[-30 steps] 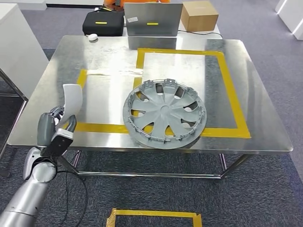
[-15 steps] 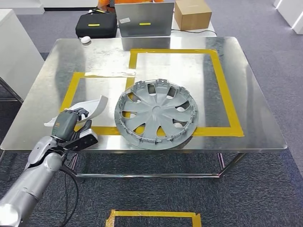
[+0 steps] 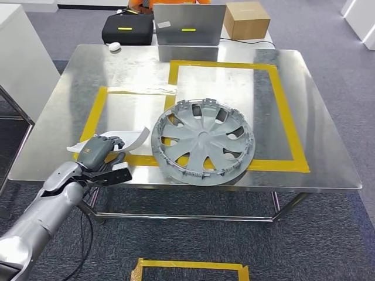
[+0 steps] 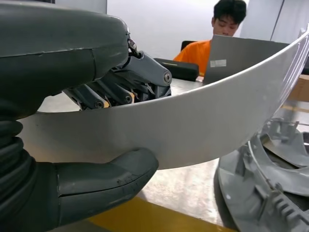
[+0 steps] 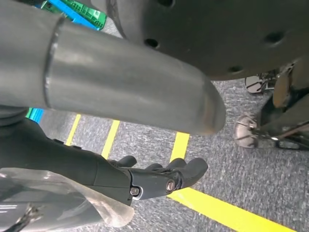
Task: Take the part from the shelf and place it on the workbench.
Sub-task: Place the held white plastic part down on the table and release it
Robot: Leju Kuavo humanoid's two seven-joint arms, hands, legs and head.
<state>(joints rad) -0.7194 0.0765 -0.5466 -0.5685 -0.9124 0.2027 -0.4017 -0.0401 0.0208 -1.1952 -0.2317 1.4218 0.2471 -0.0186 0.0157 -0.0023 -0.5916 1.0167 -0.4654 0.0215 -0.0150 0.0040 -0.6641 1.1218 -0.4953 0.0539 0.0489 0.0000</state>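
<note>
The part is a thin, curved, pale grey strip lying low and nearly flat over the front left of the steel workbench, inside a yellow tape outline. My left hand grips it around its middle. In the left wrist view the thumb is under the part and the fingers are on top. The part's far end reaches the rim of a grey wheel cover. My right hand hangs over the carpet, its fingers stretched out with nothing in them.
The wheel cover lies across the front tape line. A white strip lies further back. At the far edge are a laptop, a black case, a cardboard box and a person in orange. A white cabinet stands left.
The part stood upright in my left hand by the table's front left edge. My hand has since turned it flat and carried it right, toward the wheel cover.
</note>
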